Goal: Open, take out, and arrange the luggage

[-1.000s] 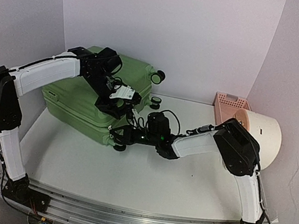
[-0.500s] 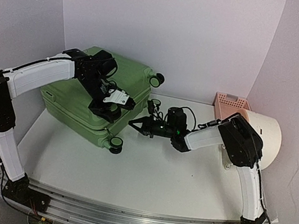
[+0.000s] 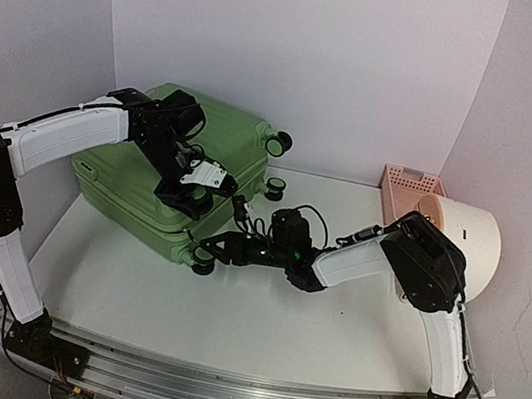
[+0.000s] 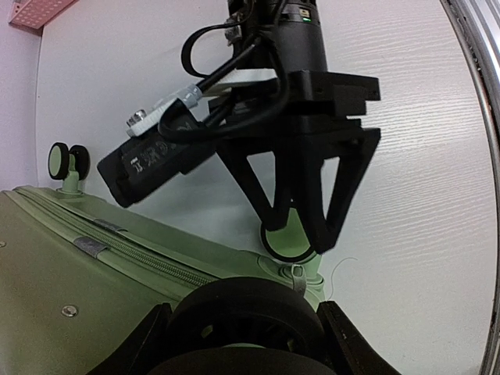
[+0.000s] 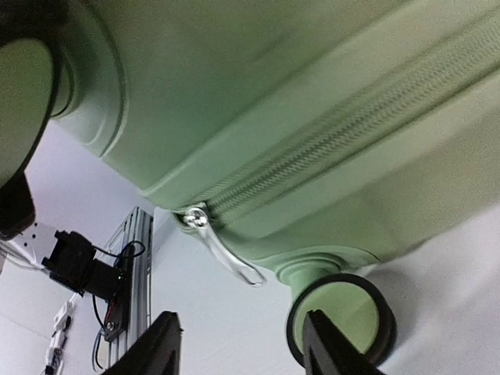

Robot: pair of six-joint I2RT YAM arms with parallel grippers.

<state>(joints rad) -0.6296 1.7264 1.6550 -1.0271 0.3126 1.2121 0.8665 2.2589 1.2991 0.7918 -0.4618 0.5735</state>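
**Luggage not yet opened; I am lining up on the zip**

The task is sitting at its very first step. The luggage [image 3: 231, 131] is lying flat on the far left of the table [image 3: 255, 330], with its wheeled end pointing right toward the middle. The two shells are pressing together all along the seam. The zip [image 5: 351, 133] is running closed right up to the corner, so nothing is coming out or being arranged. Opening, emptying and sorting are all waiting.

My right pincer [image 5: 242, 344] is reaching in low from the right. Its jaws are spread and carrying nothing. It is pointing at the near right corner of the luggage, where the metal zip pull [image 5: 226, 254] is dangling just above the lower wheel [image 5: 337, 316]. The pull is hanging free, close to my fingertips but not pinched between them. I am judging that catching this tab is the job in hand.

My left pincer [image 4: 242, 344] is resting at the upper near corner of the same end. It seems to be gripping the upper wheel [image 4: 242, 312] there to steady the case, though that wheel is running off the bottom edge of the wrist picture.

The luggage is showing a pale green, ribbed hard shell with a smooth, slightly glossy skin. The wheels are showing black rims with green faces. The corners are rounded, and the zip is lying in a shallow groove between the halves.
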